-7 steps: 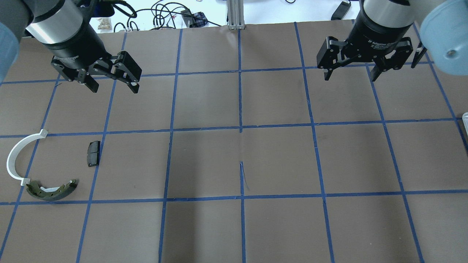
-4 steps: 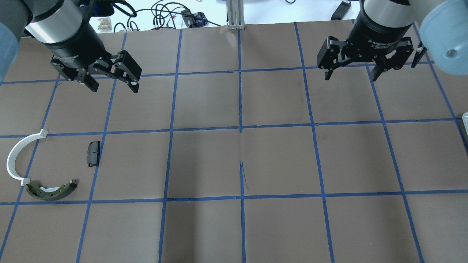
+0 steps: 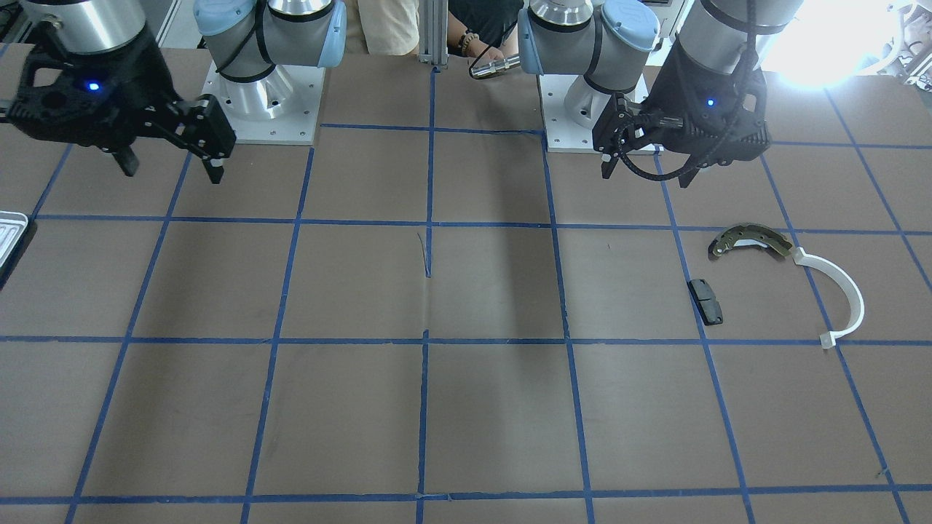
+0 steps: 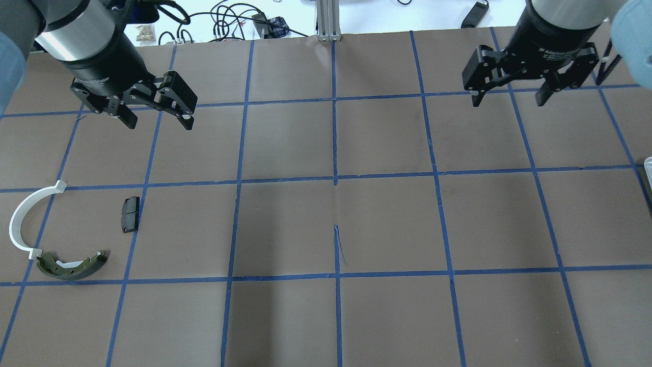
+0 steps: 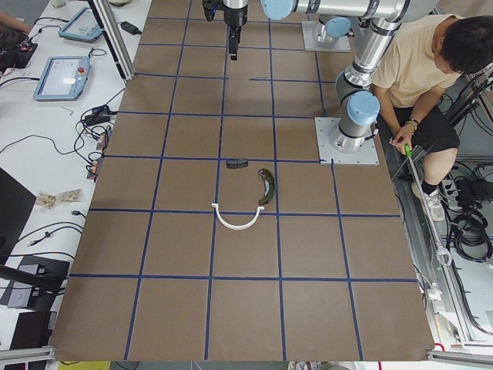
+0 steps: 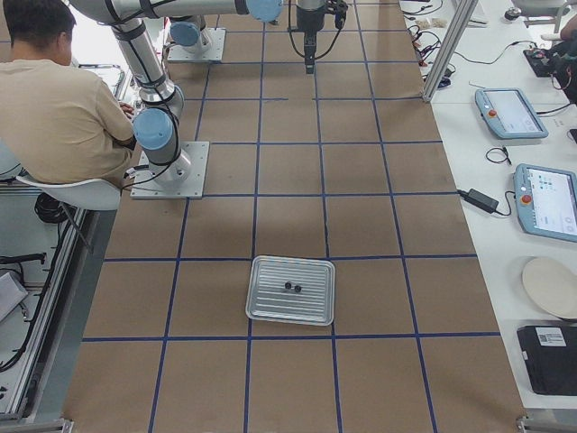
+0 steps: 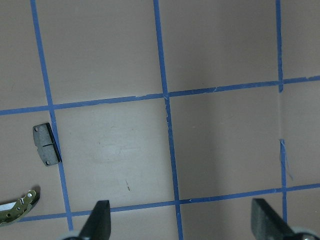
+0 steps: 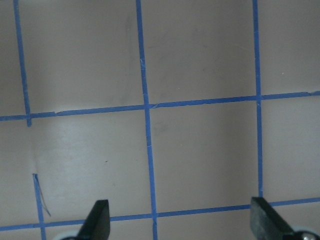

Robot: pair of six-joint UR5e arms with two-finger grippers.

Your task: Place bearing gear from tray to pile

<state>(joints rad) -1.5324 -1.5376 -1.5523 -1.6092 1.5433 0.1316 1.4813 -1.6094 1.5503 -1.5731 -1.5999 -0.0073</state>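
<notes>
The silver tray (image 6: 270,311) lies at the table's right end, and only its edge shows in the overhead view (image 4: 648,165). Two tiny black round pieces (image 6: 292,288) lie in it. The pile at the left end holds an olive brake shoe (image 4: 71,266), a white plastic arc (image 4: 23,224) and a black pad (image 4: 130,214). My left gripper (image 4: 159,120) is open and empty, high above the table behind the pile. My right gripper (image 4: 508,101) is open and empty at the far right, well away from the tray.
Blue tape divides the brown table (image 4: 336,224) into squares. Cables (image 4: 224,20) and an aluminium post (image 4: 328,20) stand at the far edge. A seated operator (image 6: 54,99) is beside the robot bases (image 3: 262,109).
My right gripper has moved to the right and slightly toward the far edge, still open. The left gripper and the pile have not moved.
</notes>
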